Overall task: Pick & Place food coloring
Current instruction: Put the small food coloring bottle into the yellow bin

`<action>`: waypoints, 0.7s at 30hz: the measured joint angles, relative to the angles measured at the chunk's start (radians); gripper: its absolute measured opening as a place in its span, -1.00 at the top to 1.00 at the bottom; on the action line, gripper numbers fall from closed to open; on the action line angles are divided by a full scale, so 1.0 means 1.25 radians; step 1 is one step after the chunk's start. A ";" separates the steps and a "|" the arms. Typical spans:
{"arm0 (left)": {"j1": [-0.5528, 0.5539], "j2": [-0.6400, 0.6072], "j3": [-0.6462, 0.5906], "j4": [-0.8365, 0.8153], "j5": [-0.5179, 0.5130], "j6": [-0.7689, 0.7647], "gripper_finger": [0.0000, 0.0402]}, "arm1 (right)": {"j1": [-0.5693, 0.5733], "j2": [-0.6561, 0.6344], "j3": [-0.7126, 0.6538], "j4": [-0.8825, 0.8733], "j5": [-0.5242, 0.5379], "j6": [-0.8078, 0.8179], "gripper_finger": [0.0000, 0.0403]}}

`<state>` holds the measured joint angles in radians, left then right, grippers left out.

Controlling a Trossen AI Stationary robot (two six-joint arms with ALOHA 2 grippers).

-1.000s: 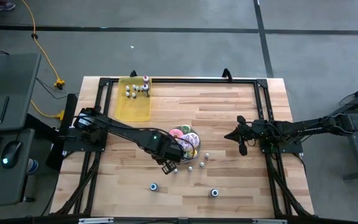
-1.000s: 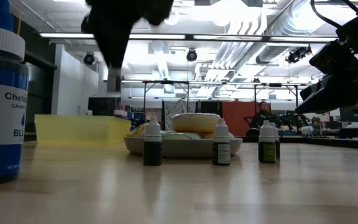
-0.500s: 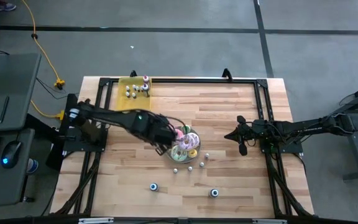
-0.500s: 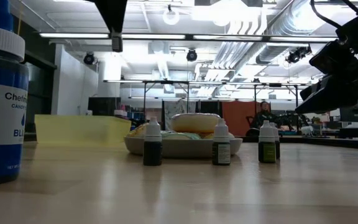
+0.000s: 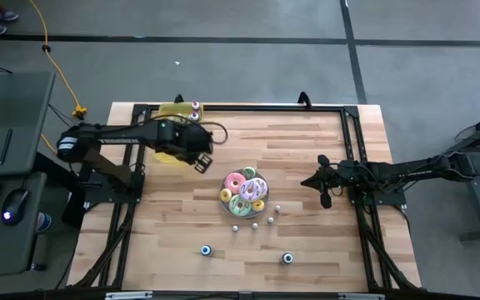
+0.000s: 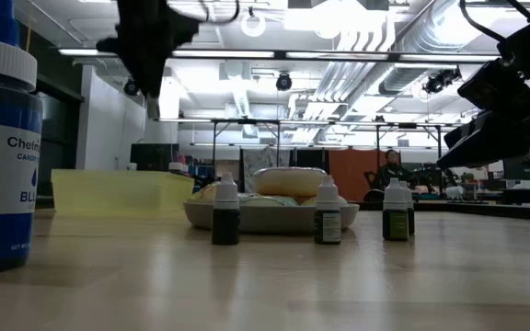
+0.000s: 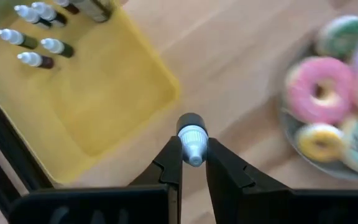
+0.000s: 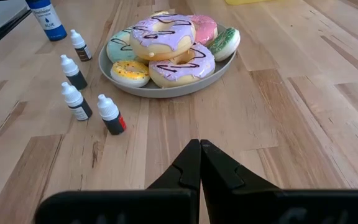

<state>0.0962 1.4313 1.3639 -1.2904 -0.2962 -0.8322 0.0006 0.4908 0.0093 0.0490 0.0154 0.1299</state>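
left gripper (image 7: pixel 193 163) clamps a food coloring bottle (image 7: pixel 192 142) just off the yellow tray (image 7: pixel 104 99); judged light, rigid, slippery; grip at cap. right gripper (image 8: pixel 200 163) closed, empty.

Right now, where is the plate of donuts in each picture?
High view: the plate of donuts sits mid-table.
Low view: its rim shows behind the small bottles.
Left wrist view: at the right edge.
Right wrist view: near the top.
Shared landmark: the yellow tray.
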 joint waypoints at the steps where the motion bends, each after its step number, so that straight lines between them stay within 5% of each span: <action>1: 0.022 -0.011 -0.028 0.019 0.002 0.016 0.82 | 0.000 0.000 0.000 -0.001 0.000 0.000 1.00; 12: 0.238 -0.017 -0.236 0.252 0.110 0.369 0.82 | 0.000 0.000 0.000 -0.001 0.000 0.000 1.00; 21: 0.369 0.024 -0.261 0.327 0.124 0.612 0.82 | 0.000 0.000 0.000 -0.001 0.000 0.000 1.00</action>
<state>0.5573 1.4607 1.0374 -0.8822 -0.1413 -0.0669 0.0008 0.4906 0.0091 0.0483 0.0154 0.1299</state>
